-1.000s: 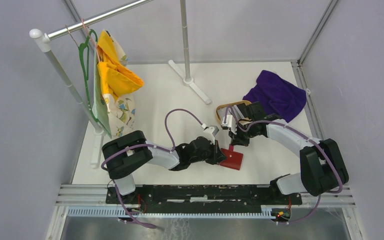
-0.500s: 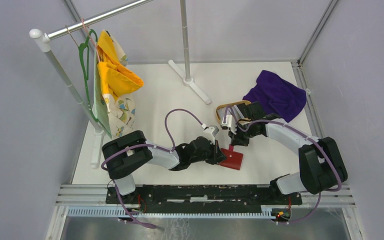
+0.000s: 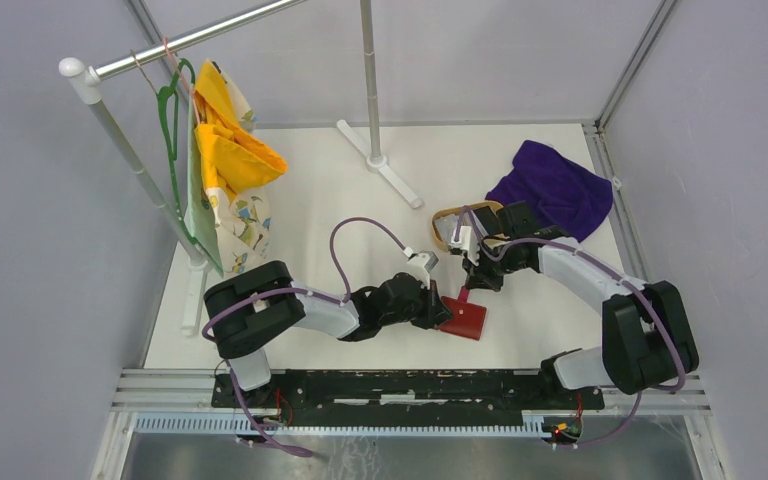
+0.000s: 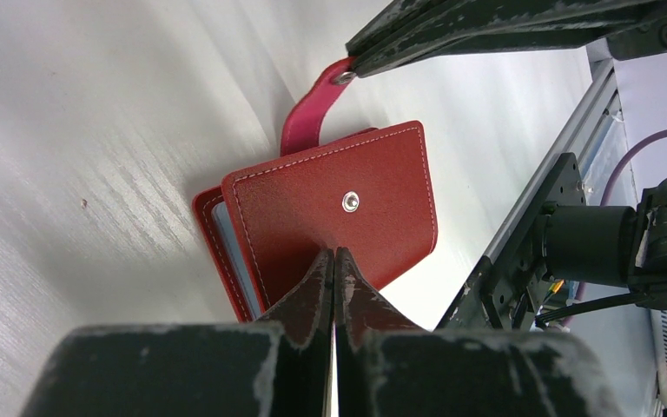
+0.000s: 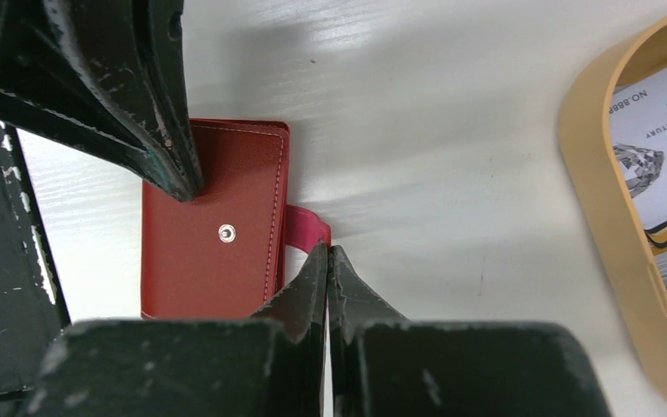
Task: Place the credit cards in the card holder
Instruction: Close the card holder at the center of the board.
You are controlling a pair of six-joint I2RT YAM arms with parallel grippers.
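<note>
The card holder [image 3: 463, 318], a closed red bifold wallet, lies on the white table near the front; it also shows in the left wrist view [image 4: 373, 182] and the right wrist view [image 5: 213, 261]. My left gripper [image 3: 440, 306] is shut, its tips [image 4: 332, 254] resting on the wallet's front cover. My right gripper [image 3: 470, 286] is shut on the wallet's pink snap tab [image 5: 306, 228], which stands lifted [image 4: 307, 122]. Credit cards [image 5: 660, 148], silvery white over a black one, lie in the tan tray [image 5: 604, 226]. A pale edge shows between the wallet's covers [image 4: 224, 248].
The tan oval tray [image 3: 447, 216] sits just behind my right gripper. A purple cloth [image 3: 552, 192] lies at the back right. A rack foot [image 3: 380, 160] stands at the back centre, and clothes on a hanger [image 3: 222, 160] hang at the left.
My right wrist has shifted slightly to the right while holding the tab. The wallet and my left gripper have stayed in place.
</note>
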